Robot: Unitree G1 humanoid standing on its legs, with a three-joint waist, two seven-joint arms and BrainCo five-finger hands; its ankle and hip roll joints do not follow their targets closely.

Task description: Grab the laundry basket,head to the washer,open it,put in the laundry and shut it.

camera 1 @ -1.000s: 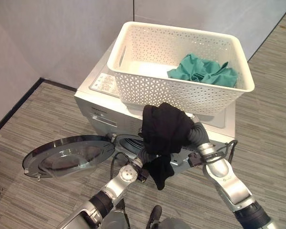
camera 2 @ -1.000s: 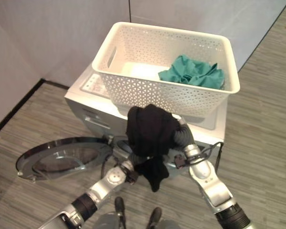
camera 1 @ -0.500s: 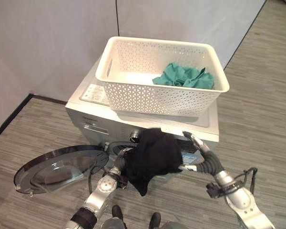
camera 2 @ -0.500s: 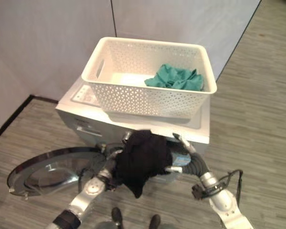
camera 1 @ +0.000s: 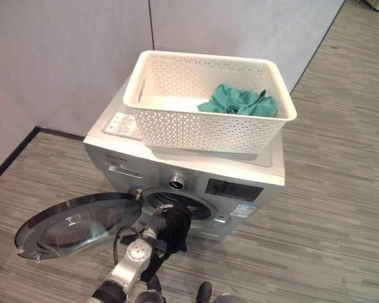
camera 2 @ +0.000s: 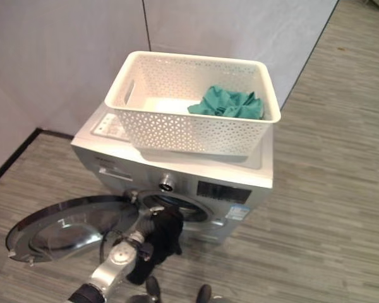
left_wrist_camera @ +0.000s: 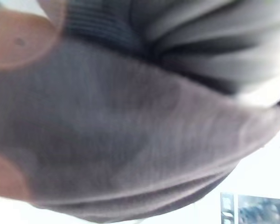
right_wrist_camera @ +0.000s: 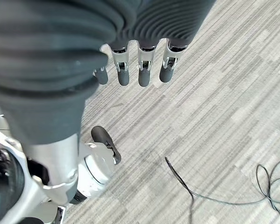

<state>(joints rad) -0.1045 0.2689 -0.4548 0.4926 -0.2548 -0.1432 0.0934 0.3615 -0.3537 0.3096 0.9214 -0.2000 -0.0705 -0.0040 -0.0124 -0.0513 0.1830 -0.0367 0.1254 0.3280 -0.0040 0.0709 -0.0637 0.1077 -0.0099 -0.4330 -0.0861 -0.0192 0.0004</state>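
**Black cloth at the washer's mouth, green cloth in the basket**

Black fabric covers my left hand [camera 1: 159, 232], and those fingers are clamped on the cloth; the black garment [camera 1: 169, 233] bunches over the hand just below the round opening of the washer [camera 1: 183, 180], and its lower end hangs toward the floor [camera 1: 328, 208]. My left wrist view is up against folds of dark cloth.

My right hand [right_wrist_camera: 139, 63] hangs over the striped floor, its fingers [right_wrist_camera: 143, 70] straight and side by side, holding nothing.

Outward from the left hand, the washer's round door [camera 1: 76, 224] lies swung wide open to my left. On top of the washer sits the white laundry basket [camera 1: 208, 129], with a crumpled green garment [camera 1: 239, 102] in its right half.
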